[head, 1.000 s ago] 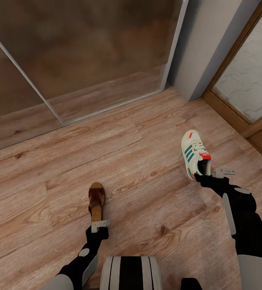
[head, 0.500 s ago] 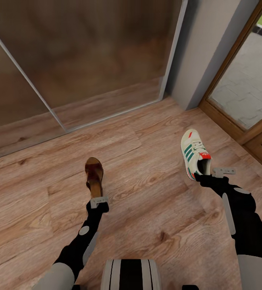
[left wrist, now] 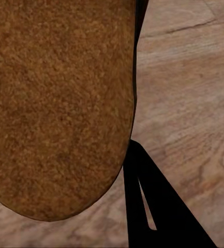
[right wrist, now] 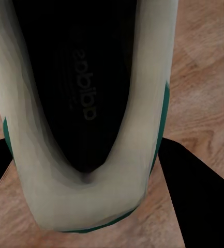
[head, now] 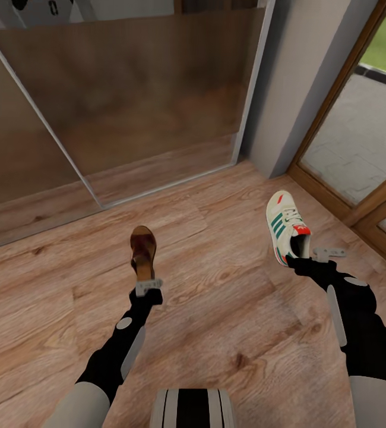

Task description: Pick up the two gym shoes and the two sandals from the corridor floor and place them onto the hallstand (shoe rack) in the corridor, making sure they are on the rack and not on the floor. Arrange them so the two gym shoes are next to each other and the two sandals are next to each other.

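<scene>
We see soft, even light with no hard shadows on the corridor floor (head: 228, 309) in the head view. Daylight is brightest at two o'clock, beyond the glazed door (head: 359, 148). At eleven o'clock the glass panel (head: 133, 95) carries a dim, hazy reflection of the planks, without glare. Both wrist views are very close: the sandal (left wrist: 60, 103) shows grainy and soft, and the gym shoe (right wrist: 91, 103) is blurred, its dark interior swallowing detail, the black fingers (right wrist: 199, 201) flat and featureless.
</scene>
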Available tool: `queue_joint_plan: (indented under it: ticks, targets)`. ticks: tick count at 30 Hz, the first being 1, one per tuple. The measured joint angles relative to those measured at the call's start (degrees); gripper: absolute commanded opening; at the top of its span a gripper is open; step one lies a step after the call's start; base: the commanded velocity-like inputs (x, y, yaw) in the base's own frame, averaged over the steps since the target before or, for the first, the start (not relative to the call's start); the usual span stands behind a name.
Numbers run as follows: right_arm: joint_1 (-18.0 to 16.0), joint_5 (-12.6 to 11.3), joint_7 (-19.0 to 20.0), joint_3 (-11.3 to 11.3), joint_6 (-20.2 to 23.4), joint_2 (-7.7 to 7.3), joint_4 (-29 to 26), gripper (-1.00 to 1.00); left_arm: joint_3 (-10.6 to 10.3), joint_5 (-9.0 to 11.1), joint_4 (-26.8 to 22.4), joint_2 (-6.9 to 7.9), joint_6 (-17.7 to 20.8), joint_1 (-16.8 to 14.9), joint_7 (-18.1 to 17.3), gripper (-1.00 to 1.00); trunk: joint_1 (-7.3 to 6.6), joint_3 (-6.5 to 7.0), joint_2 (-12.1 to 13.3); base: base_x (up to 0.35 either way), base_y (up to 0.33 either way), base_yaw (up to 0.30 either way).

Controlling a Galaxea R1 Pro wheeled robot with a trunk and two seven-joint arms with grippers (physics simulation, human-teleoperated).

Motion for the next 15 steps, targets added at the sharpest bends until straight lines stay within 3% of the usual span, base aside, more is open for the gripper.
queue_joint_plan:
  ticks: [6, 15]
  targets:
    - [0.0, -0.02, 0.02, 0.08, -0.01, 0.09, 0.25, -1.0, 0.09, -0.1, -0.01, 0.12, 0.88, -0.01, -0.01, -1.0, -0.15, 1.9, 0.08, 0.0, 0.0, 0.0]
    - [0.0, 0.01, 0.1, 0.18, -0.01, 0.13, 0.17, -1.0, 0.06, -0.01, -0.68, 0.14, 1.05, -0.01, -0.09, -1.0, -0.21, 3.2, 0.11, 0.0, 0.0, 0.0]
